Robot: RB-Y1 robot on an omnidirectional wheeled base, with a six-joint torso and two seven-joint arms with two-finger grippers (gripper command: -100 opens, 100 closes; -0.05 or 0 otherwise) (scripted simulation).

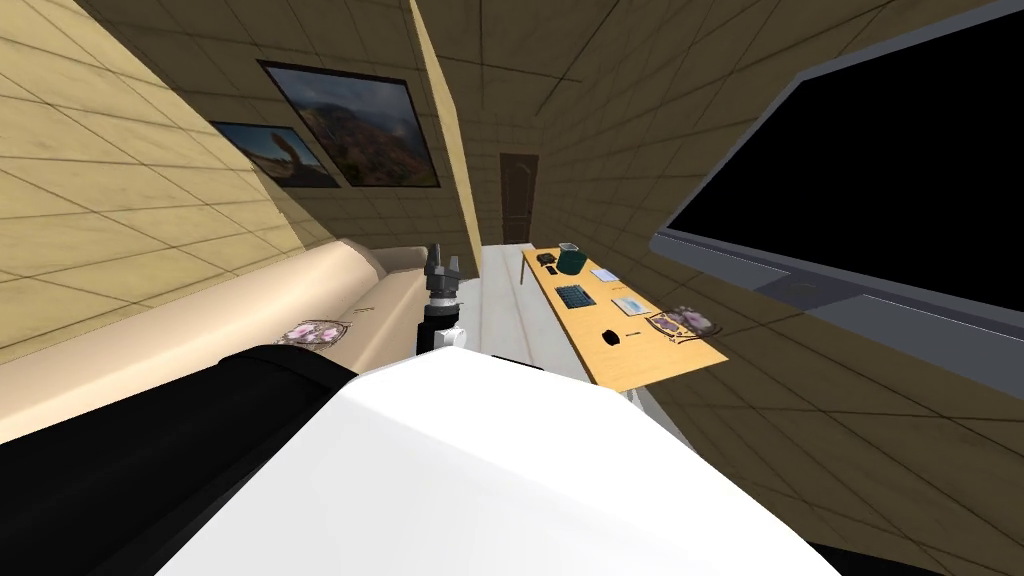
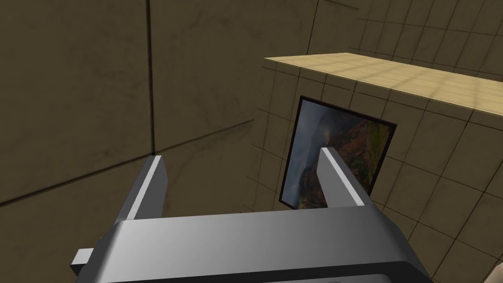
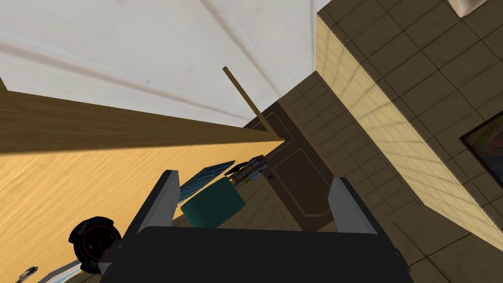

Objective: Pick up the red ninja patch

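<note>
The right hand (image 3: 254,176) is hovering low over the edge of the tabletop (image 3: 59,191), its two fingers (image 3: 164,201) standing wide apart and holding nothing.

The only container is a teal cup (image 3: 213,202). It is standing on the tabletop ahead of the hand, inside the gap between the fingers and close to one of them. What it is holding, if anything, cannot be told from here.

The red ninja patch (image 3: 92,240) is lying flat on the tabletop, outside the gap, just beside the base of that same finger, with the hand's dark body covering one edge of it. It is showing as a black round disc with a red ring and red marks. Pale lettering is running around its rim, too small to read.

A pen (image 3: 24,272) is lying farther out from the hand than the patch. A dark blue gridded pad (image 3: 206,178) is lying just short of the cup, and a small dark gadget (image 3: 245,169) is sitting beyond that, near the tabletop's far end. A brown door (image 3: 294,186) is standing past the fingertips.

The left hand (image 2: 240,155) is pointing upward, well apart from the tabletop. Its fingers (image 2: 153,186) are also spread wide and gripping nothing.
</note>
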